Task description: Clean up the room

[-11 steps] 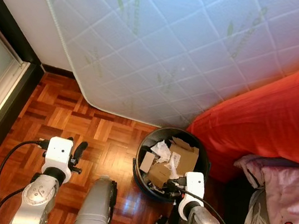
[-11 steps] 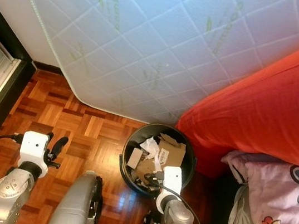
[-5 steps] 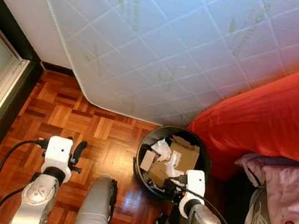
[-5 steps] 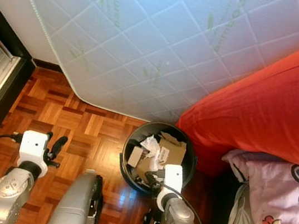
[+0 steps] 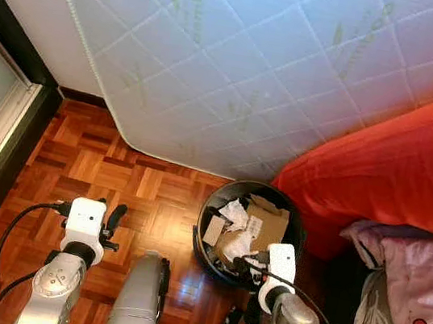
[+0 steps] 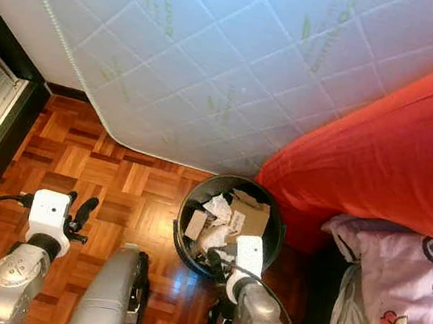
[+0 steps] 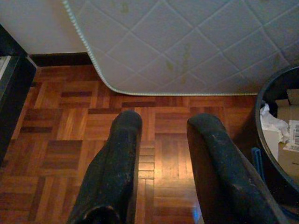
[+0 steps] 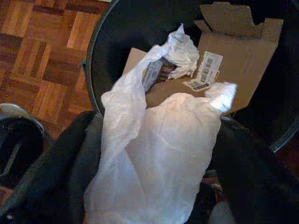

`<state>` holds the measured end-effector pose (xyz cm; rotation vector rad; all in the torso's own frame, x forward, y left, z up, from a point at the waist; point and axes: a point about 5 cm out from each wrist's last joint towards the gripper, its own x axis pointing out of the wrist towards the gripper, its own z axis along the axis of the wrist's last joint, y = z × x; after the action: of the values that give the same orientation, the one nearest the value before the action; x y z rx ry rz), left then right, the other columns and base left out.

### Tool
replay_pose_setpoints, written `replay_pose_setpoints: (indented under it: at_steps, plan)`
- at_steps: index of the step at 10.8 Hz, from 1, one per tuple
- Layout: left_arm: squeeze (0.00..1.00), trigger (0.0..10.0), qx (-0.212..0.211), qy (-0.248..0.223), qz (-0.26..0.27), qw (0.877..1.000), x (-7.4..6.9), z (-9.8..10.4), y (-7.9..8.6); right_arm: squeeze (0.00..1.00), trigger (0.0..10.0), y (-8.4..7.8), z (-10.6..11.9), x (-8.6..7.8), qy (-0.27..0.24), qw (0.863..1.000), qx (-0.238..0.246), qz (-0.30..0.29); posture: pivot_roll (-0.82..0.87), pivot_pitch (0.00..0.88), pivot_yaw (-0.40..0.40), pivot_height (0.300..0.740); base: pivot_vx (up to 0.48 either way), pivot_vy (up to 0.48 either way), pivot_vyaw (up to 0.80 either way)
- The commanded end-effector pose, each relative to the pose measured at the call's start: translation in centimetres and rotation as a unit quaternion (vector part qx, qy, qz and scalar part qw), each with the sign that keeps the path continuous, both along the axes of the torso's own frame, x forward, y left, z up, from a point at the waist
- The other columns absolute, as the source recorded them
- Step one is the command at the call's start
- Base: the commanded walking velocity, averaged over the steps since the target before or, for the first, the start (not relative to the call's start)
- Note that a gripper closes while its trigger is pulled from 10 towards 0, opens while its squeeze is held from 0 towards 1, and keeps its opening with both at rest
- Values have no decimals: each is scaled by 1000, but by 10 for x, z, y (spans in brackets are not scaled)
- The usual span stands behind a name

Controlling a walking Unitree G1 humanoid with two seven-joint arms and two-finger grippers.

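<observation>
- Parquet floor (image 5: 115,184) lies under us, a white mattress (image 5: 240,60) leaning behind.
- Our right gripper (image 8: 154,154) is clamped on a white plastic bag (image 8: 159,154) over the black bin (image 5: 204,254) of cardboard.
- Our left gripper (image 7: 163,163) hangs with fingers apart above the floor.

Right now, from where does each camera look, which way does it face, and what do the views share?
Left eye: on the head, facing forward and down at the bin, mattress and red cover; both arms show.
Right eye: beside it, same scene.
Left wrist: on the left arm, looking along the open left end effector over the floor.
Right wrist: on the right arm, looking into the bin past a plastic bag between the right end effector fingers.
Shared: the bin is in all four.
</observation>
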<state>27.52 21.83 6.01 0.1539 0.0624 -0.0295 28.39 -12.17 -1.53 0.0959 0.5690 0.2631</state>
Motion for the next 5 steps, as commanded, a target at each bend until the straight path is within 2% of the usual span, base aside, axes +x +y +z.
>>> replay_pose_setpoints:
  at_steps: [1, 5]
  plan:
    - [0, 10000, 0, 26, 3, 1000, -9, -11, 0, 0, 10000, -1, -8, -9, 16, 1000, -4, -2, 330, 385, -46, 627, 0, 0, 0]
    - [0, 10000, 0, 28, 2, 1000, -8, -12, 0, 0, 10000, -4, -11, -10, 29, 999, -25, 1, 330, 384, -46, 627, 0, 0, 0]
